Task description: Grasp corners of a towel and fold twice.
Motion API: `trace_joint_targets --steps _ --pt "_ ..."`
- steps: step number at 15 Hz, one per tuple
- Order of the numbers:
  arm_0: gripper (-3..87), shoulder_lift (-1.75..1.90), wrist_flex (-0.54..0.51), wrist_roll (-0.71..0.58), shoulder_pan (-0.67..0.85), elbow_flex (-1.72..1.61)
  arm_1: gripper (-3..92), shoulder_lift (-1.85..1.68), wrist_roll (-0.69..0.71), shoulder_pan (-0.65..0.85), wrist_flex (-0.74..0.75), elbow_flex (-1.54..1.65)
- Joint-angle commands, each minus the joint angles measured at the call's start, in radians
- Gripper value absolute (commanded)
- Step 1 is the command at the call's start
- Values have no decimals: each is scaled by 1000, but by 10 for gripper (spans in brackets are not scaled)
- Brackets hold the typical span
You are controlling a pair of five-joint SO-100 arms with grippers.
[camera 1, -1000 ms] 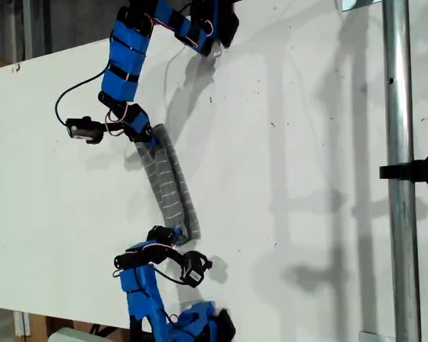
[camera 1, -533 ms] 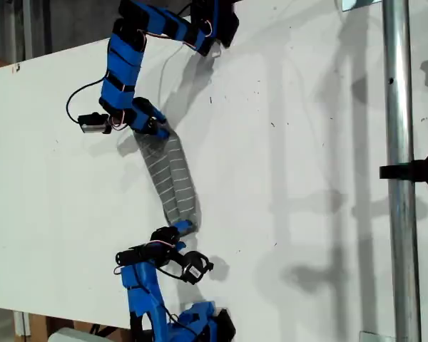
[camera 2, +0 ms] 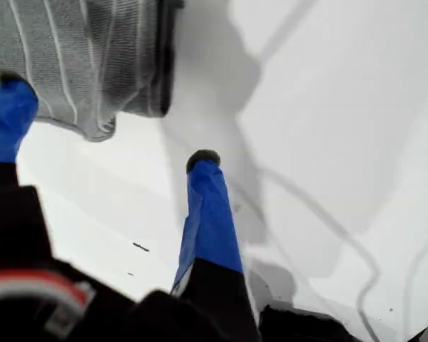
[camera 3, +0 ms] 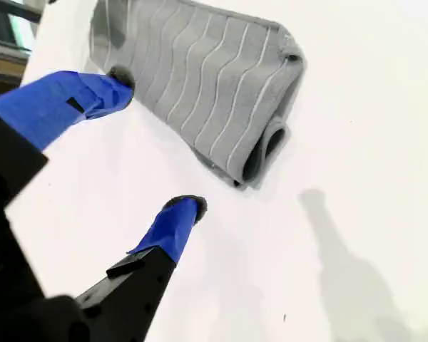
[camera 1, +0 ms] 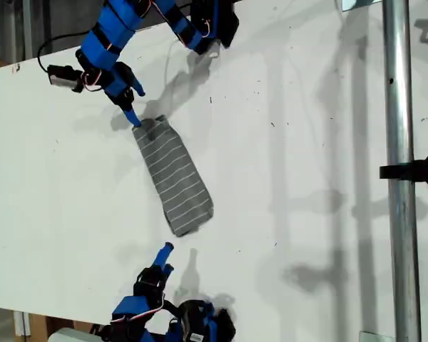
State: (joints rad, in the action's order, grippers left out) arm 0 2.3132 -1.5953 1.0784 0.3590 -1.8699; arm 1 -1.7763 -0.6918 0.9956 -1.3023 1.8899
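The towel (camera 1: 175,178) lies flat on the white table (camera 1: 307,214) as a narrow folded strip, running diagonally left of centre in the exterior view. From the looped layers showing at its near end in the second wrist view, I judge it has already been doubled over. It is soft, thin striped cloth. It should weigh next to nothing, drape and sag as soon as it is lifted, and let its layers slide apart unless they are pinched together. If another fold is wanted, the best hold would be on the stacked corners at either short end, gripping through every layer right at the edge and not in the limp middle. My first end effector (camera 1: 132,107) comes in from the top of the exterior view, its arm angled down. Its jaws are spread wide with nothing between them, and one blue fingertip (camera 2: 14,89) hovers above the towel's upper end. My second end effector (camera 1: 162,258) reaches up from the bottom of the exterior view. It points toward the strip's lower end but stands a little apart from it, with its jaws also parted and empty.
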Motion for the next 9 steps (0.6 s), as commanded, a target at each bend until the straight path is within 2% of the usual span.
trace_joint_targets --steps 1,3,4,6,7,9 --pt "126 319 124 44 -94 -227 415 -66 69 117 160 132" --pt "-7 721 213 127 -163 -503 431 21 81 123 328 192" --pt "-28 873 258 167 -212 -595 428 86 81 84 394 178" --pt "-20 956 298 232 -253 -684 423 247 74 -43 449 52" --pt "1 983 302 249 -258 -715 421 333 66 -100 449 -29" --pt "-12 1068 304 250 -261 -749 421 431 66 -218 433 -164"
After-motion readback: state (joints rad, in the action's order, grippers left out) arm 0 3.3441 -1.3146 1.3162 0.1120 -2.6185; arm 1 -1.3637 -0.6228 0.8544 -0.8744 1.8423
